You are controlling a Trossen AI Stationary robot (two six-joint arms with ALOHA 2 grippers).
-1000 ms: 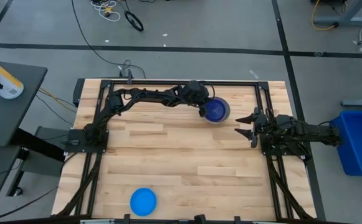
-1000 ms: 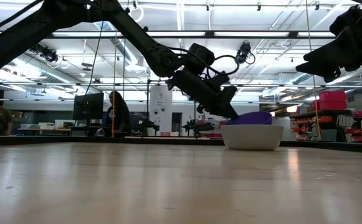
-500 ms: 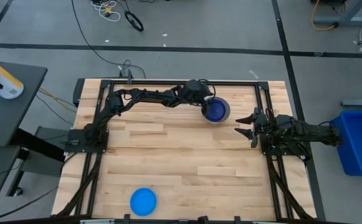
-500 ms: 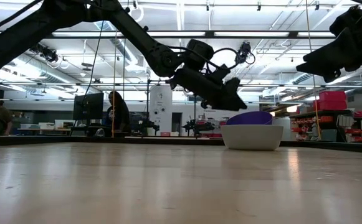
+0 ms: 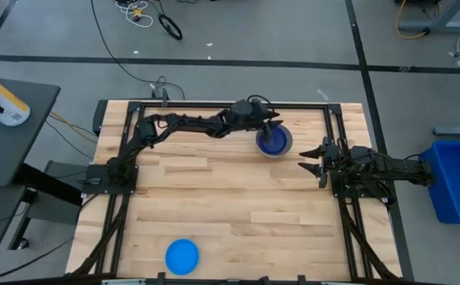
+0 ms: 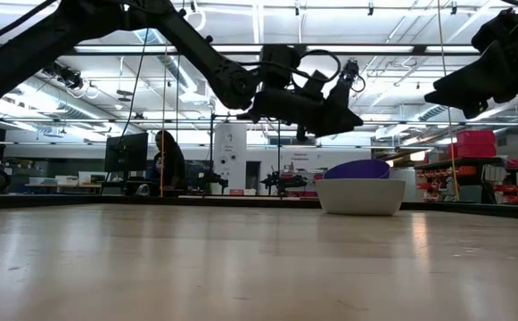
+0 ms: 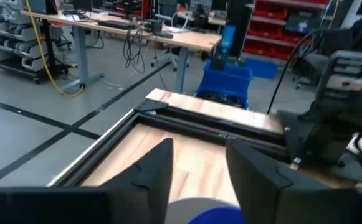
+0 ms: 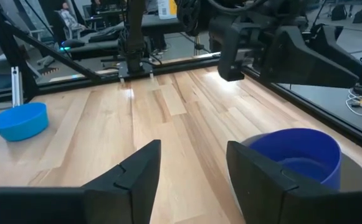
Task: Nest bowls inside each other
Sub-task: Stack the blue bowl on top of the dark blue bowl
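Dark blue bowl nested in the grey bowl, left gripper raised just beside it

Taking the grey bowl as the landmark: well away from it, at the near edge of the table, the light blue bowl sits alone and upright. Closer, on its right side and apart from it, the right gripper hangs above the wood with its fingers spread and nothing between them. Inside the grey bowl rests the dark blue bowl (its rim stands a little above the grey one's in the low view). Just beyond and beside the stack, the left gripper hovers above rim height, fingers apart and empty, touching neither bowl.
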